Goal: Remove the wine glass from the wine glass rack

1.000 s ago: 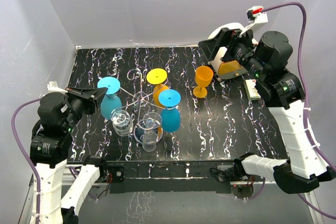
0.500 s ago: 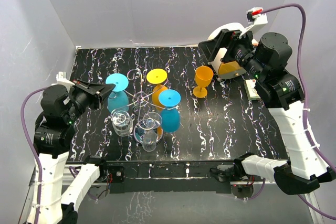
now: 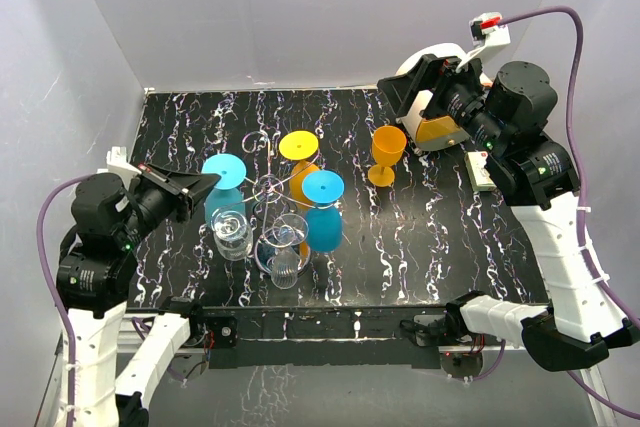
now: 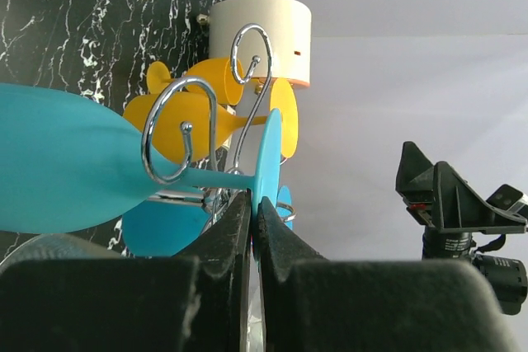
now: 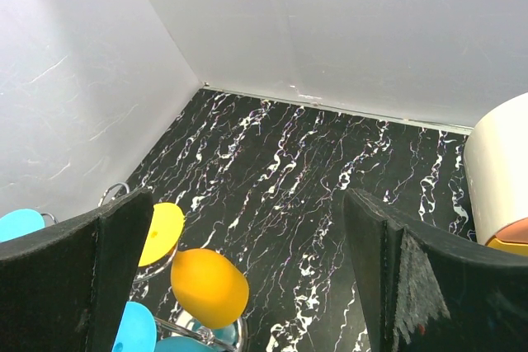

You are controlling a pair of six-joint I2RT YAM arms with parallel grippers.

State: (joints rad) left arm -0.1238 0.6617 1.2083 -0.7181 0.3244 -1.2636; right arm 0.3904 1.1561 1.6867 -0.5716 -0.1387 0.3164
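The silver wire wine glass rack [image 3: 268, 187] stands left of the table's middle, and its scroll arm [image 4: 177, 117] curls round the stem of a blue wine glass [image 3: 225, 169]. That glass hangs bowl down, with its bowl [image 4: 58, 162] on the left of the left wrist view and its round foot [image 4: 269, 150] edge-on. My left gripper [image 3: 196, 187] [image 4: 256, 202] is shut on the rim of that foot. My right gripper [image 3: 418, 95] [image 5: 247, 228] is raised at the back right, open, with nothing between its fingers.
More glasses hang on the rack: a yellow-footed orange one [image 3: 298, 145], another blue one [image 3: 323, 187] and two clear ones [image 3: 232, 232] [image 3: 285, 259]. An orange glass [image 3: 388, 152] stands upright on the table [image 3: 440, 247]. A white round container [image 3: 435, 52] and a small box [image 3: 482, 169] sit at the right.
My left gripper has carried the blue glass's foot to the right, toward the rack's post, then slightly nearer. It stays shut. The right arm has not moved.
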